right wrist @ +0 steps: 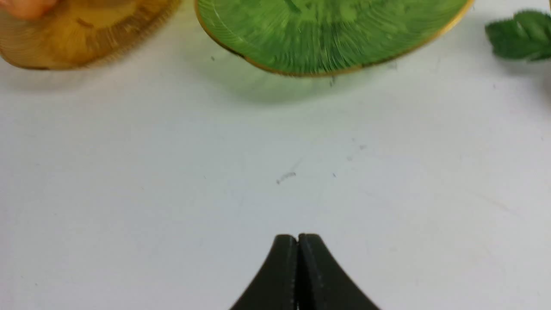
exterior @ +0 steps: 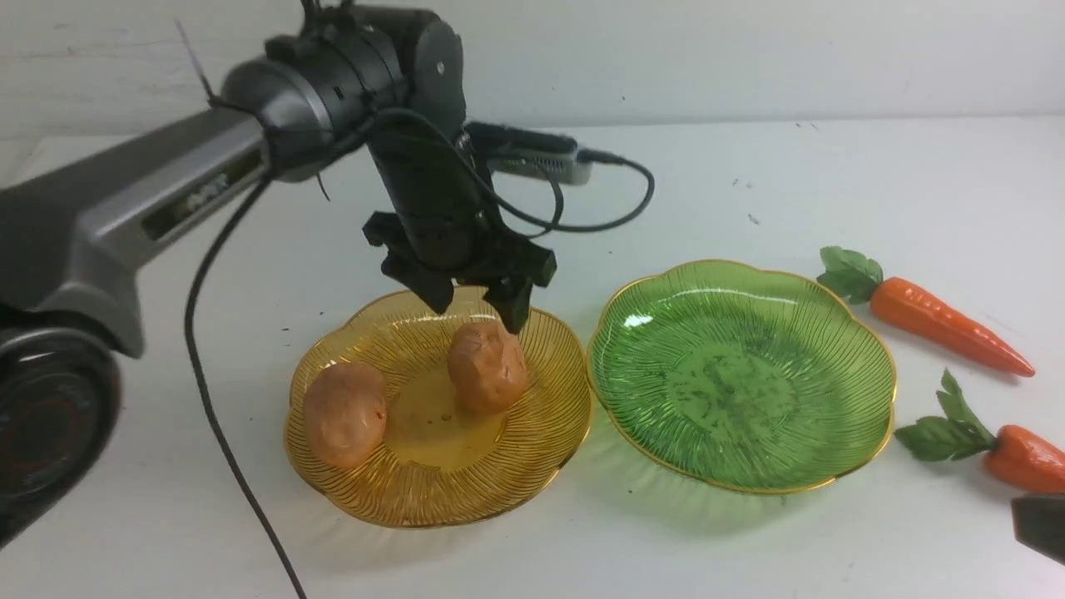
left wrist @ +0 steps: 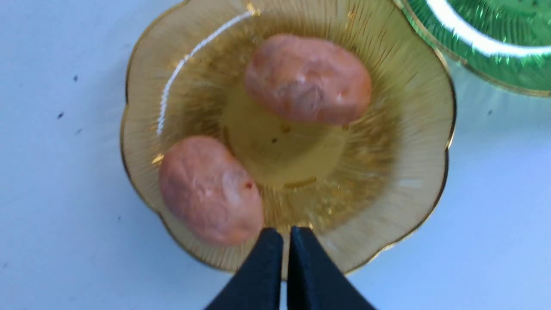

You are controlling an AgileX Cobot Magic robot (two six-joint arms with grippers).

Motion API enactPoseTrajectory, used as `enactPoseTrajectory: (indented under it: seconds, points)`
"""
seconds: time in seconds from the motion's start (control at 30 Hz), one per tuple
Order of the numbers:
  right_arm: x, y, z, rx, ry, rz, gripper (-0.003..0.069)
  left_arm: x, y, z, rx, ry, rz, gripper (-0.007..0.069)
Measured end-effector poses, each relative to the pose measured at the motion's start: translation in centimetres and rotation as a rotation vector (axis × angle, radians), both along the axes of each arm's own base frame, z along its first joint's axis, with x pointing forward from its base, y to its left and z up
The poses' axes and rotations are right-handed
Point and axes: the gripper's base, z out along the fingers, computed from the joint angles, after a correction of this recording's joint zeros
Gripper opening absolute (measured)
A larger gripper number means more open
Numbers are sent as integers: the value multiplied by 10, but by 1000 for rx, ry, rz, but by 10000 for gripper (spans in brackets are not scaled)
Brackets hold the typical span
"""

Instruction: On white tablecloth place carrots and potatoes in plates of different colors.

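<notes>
Both potatoes (exterior: 345, 412) (exterior: 487, 366) lie in the amber-yellow plate (exterior: 499, 449) on the white tablecloth (exterior: 749, 183). The right one lies on its side. My left gripper (exterior: 474, 312) hovers high above the plate's near side, holding nothing. In the left wrist view its fingers (left wrist: 286, 232) are together but for a thin slit, above the plate (left wrist: 400, 163) beside a potato (left wrist: 211, 189). The green plate (exterior: 740, 374) is empty. Two carrots (exterior: 948, 324) (exterior: 1023, 457) lie on the cloth to its right. My right gripper (right wrist: 298, 236) is shut and empty over bare cloth, with only a corner (exterior: 1040, 524) in the front view.
The left arm's black cable (exterior: 208, 399) hangs down to the cloth left of the amber plate. The two plates nearly touch. In the right wrist view the green plate (right wrist: 327, 38) and a carrot's leaves (right wrist: 521, 34) lie ahead of the gripper.
</notes>
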Motion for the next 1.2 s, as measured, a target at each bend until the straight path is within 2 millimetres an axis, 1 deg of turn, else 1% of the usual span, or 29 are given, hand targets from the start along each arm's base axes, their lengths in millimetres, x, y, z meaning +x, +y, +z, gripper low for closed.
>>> enactPoseTrajectory:
  seconds: [0.07, 0.1, 0.17, 0.27, 0.33, 0.43, 0.5, 0.63, 0.77, 0.83, 0.9, 1.07, 1.17, 1.2]
  points:
    - [19, -7, -5, -101, 80, -50, -11, -17, 8, -5, 22, 24, -1, -3]
    - [27, -11, -5, -142, 101, -73, -11, -22, 11, -8, 28, 37, -1, -3]
    - [51, -19, -5, -237, 150, -145, -11, -29, 14, -18, 46, 75, -1, -3]
    - [91, -35, -12, -365, 250, -232, -11, -31, 15, -27, 56, 107, 8, -3]
    - [116, -41, -24, -433, 302, -236, -5, -31, 15, -28, 54, 109, 13, -3]
    - [136, -44, -42, -493, 361, -213, 39, -31, 15, -28, 52, 110, 15, -3]
    - [149, -47, -56, -556, 402, -160, 117, -31, 15, -28, 52, 110, 16, -3]
    - [165, -49, -75, -634, 413, 16, 328, -31, 15, -28, 52, 110, 16, -3]
    - [177, -49, -95, -695, 397, 206, 479, -31, 15, -28, 52, 110, 16, -3]
    - [183, -51, -104, -745, 387, 299, 524, -31, 15, -28, 52, 110, 16, -3]
    - [189, -54, -114, -805, 380, 385, 545, -31, 15, -28, 52, 110, 16, -3]
    - [195, -55, -132, -822, 406, 430, 542, -31, 15, -28, 52, 110, 16, -3]
    - [195, -55, -134, -811, 426, 424, 461, -31, 16, -28, 67, 103, 8, -3]
    - [195, -54, -135, -805, 433, 421, 414, -30, 17, -28, 81, 97, 7, -3]
